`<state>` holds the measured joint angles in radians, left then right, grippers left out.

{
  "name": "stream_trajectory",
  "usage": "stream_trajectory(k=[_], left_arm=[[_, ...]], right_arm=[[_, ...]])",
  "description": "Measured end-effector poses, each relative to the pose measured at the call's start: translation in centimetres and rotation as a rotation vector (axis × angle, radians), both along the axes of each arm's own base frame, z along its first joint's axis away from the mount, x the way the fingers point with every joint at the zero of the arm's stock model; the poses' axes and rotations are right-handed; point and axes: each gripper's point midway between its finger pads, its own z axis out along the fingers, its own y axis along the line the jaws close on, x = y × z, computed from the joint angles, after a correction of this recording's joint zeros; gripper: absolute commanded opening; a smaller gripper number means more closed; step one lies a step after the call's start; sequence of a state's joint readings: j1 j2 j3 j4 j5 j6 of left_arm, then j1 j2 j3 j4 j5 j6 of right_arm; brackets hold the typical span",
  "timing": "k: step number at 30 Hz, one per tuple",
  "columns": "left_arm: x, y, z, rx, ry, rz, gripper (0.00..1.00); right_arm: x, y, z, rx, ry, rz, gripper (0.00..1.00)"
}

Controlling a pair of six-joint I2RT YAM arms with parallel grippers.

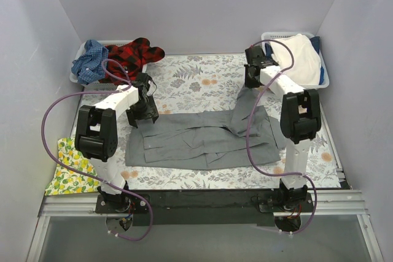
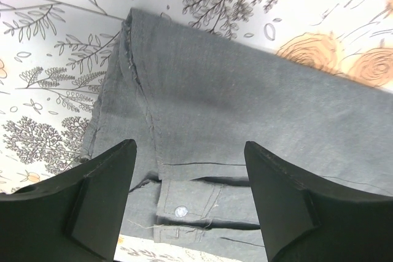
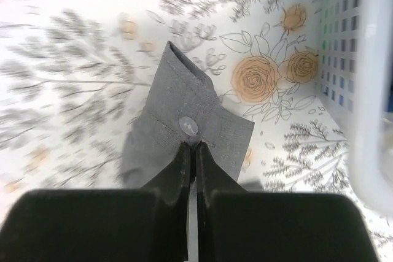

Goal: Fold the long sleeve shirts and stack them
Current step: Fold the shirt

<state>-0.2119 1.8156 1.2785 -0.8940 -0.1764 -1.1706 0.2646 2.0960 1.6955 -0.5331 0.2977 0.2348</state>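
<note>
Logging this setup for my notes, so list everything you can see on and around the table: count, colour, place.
far-left basket: one, white, far-left corner
far-right basket: one, white, far-right corner
grey shirt: one, mid-grey, spread across the table's middle
plaid shirt: one, red-black, in far-left basket
checked shirt: one, blue, same basket
white cloth: one, in far-right basket
lemon-print cloth: one, yellow, near-left edge
table cover: one, grey-and-orange fern print
left end effector: one, black, open over grey shirt
right end effector: one, black, shut on grey shirt's cuff
</note>
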Motion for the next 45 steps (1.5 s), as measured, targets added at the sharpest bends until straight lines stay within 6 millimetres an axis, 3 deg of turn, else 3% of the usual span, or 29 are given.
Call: stream_trajectory(k=[2,5,8,9,11,13,18,20,23,29,31,32,33,34,41,45], left_arm=[[0.4,-0.1,0.3,-0.004,-0.01,0.0,0.71],[1.0,-0.4,1.0,-0.015,-0.029,-0.004,0.72],[1.8,-0.7,1.8,-0.028,-0.053,-0.006,0.73],[2.1,-0.8,2.2,-0.03,-0.062,-0.006,0.73],[2.7,-0.9,2.8,-0.035,-0.082,0.002,0.73],[3.0,-0.8,3.1,-0.036,-0.097,0.016,0.73],[2.8,-0.1,3.9,-0.05,-0.121,0.08,0.75],[2.5,0.6,4.3,-0.057,-0.132,0.111,0.75],[2.1,1.4,5.3,-0.069,-0.157,0.144,0.75],[1.2,1.6,6.6,-0.095,-0.193,0.154,0.76],[0.8,1.4,6.6,-0.106,-0.191,0.148,0.76],[0.6,1.3,6.5,-0.111,-0.187,0.144,0.76],[0.4,1.2,6.4,-0.116,-0.181,0.141,0.76],[0.2,1.1,6.3,-0.121,-0.176,0.136,0.76],[-1.0,0.3,5.4,-0.167,-0.136,0.097,0.77],[-1.4,-1.1,5.2,-0.243,-0.128,0.042,0.78]], right_arm=[[-0.3,1.1,3.3,0.027,-0.059,0.024,0.01],[-1.5,3.4,10.5,0.101,-0.193,0.081,0.01],[-3.2,5.6,15.9,0.176,-0.295,0.151,0.01],[-4.2,6.7,17.4,0.204,-0.321,0.19,0.01],[-5.6,8.3,18.5,0.227,-0.337,0.247,0.01],[-7.4,10.3,17.9,0.243,-0.315,0.315,0.01],[-13.8,16.4,12.1,0.245,-0.139,0.52,0.01],[-16.5,18.6,10.7,0.237,-0.089,0.602,0.01],[-19.9,21.8,10.5,0.24,-0.068,0.719,0.01],[-24.5,25.5,9.6,0.209,-0.045,0.896,0.01],[-25.5,26.0,8.9,0.194,-0.029,0.937,0.29],[-26.0,26.1,8.5,0.19,-0.018,0.953,0.35],[-26.5,26.0,8.0,0.185,-0.005,0.967,0.47],[-26.9,25.9,7.6,0.179,0.009,0.977,0.51],[-27.7,24.2,5.7,0.131,0.055,0.979,0.59],[-27.0,22.4,7.6,0.137,-0.022,0.913,0.62]])
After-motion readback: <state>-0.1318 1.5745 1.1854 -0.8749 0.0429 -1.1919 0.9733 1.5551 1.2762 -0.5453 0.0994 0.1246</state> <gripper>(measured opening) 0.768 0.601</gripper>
